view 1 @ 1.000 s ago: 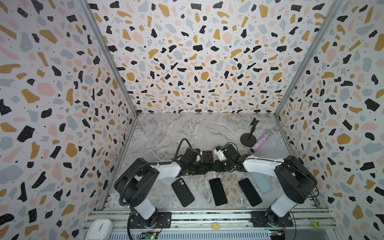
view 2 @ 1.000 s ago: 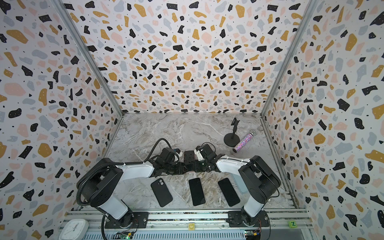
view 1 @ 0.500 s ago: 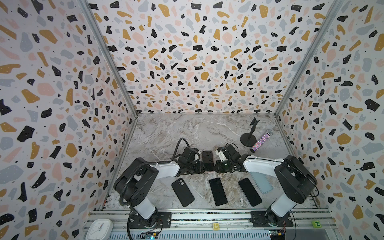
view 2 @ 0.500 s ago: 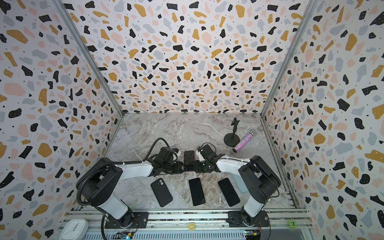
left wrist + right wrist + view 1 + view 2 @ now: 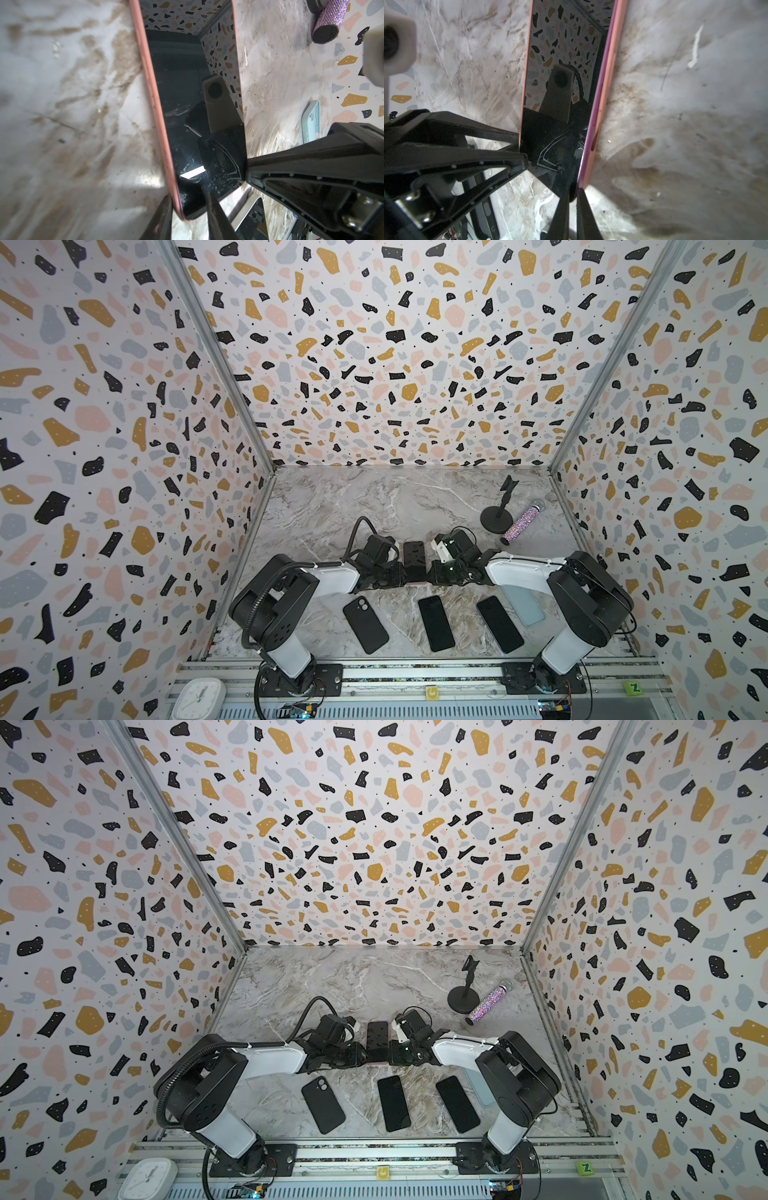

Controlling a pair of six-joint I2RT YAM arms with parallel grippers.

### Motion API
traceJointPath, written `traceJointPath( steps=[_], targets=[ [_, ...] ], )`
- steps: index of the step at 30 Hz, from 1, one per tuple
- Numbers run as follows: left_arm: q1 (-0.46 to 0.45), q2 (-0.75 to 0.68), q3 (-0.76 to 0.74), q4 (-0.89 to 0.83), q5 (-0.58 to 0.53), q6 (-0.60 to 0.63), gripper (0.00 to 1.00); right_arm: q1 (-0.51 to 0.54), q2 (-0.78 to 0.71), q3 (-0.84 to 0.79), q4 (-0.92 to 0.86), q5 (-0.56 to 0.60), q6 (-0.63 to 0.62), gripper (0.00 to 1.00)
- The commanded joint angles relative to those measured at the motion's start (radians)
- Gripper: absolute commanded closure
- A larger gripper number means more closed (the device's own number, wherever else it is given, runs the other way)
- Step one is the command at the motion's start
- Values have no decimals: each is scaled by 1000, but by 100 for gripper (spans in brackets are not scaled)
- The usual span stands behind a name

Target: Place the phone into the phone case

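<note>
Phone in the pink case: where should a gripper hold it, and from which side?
The phone in the pink case lies flat on the marble-look table, so probably only its raised rim offers a pinch. Take a long edge near the front corner, one finger outside, one on the screen, coming down from that edge's side, as the right gripper does.

Top views: looking down from high, sharing the whole table (image 5: 374,497).
Wrist views: riding close behind the fingers (image 5: 218,224), sharing one phone (image 5: 187,104).
</note>
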Motion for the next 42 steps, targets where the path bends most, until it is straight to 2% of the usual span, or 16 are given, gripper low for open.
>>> traceJointPath(
  steps=[1, 6, 10, 16, 25, 39, 42],
  targets=[
    [-24, 33, -32, 16, 19, -9, 67, 67, 68, -30, 71, -82, 18, 90],
    [-30, 28, -39, 34, 27, -17, 59, 72, 80, -45, 103, -108, 34, 90],
    [-34, 28, -37, 43, 30, -22, 59, 76, 93, -51, 123, -118, 43, 90],
    [-43, 33, -37, 54, 30, -27, 62, 89, 130, -65, 152, -132, 60, 91],
    [-49, 42, -36, 69, 30, -37, 76, 93, 153, -66, 156, -131, 70, 92],
    [-56, 44, -33, 76, 31, -42, 76, 102, 206, -66, 179, -140, 85, 95],
    [-55, 27, -27, 50, 20, -28, 76, 91, 169, -51, 135, -121, 66, 95]
  ],
)
